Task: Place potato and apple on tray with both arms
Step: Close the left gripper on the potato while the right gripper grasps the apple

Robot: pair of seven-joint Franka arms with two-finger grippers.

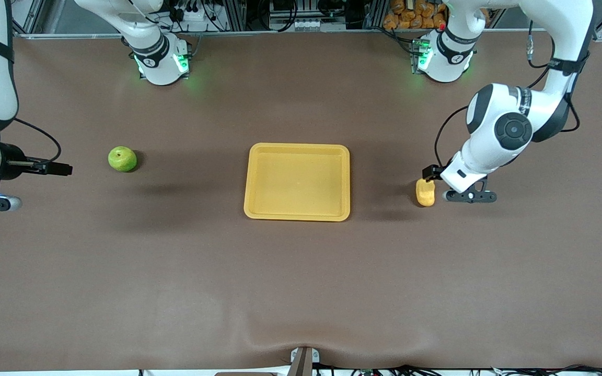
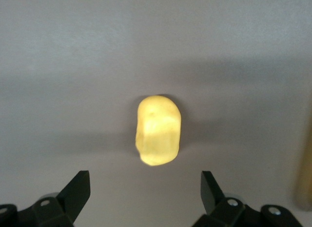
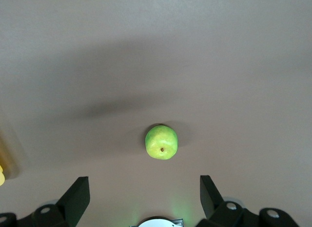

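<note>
The right gripper (image 3: 141,200) hangs with fingers spread wide toward the right arm's end of the table; the apple (image 1: 122,159) lies on the table near it, untouched. The tray (image 1: 297,181) sits in the middle. The potato (image 1: 425,192) lies just beside the left gripper (image 2: 145,197) — its fingers are spread too, holding nothing. Part of the right arm is cut off by the front view's edge.

Counted on bench (image 1: 301,292): one potato (image 1: 426,192), one apple (image 1: 122,159), one tray (image 1: 298,182). Two arms, one end effector each.
</note>
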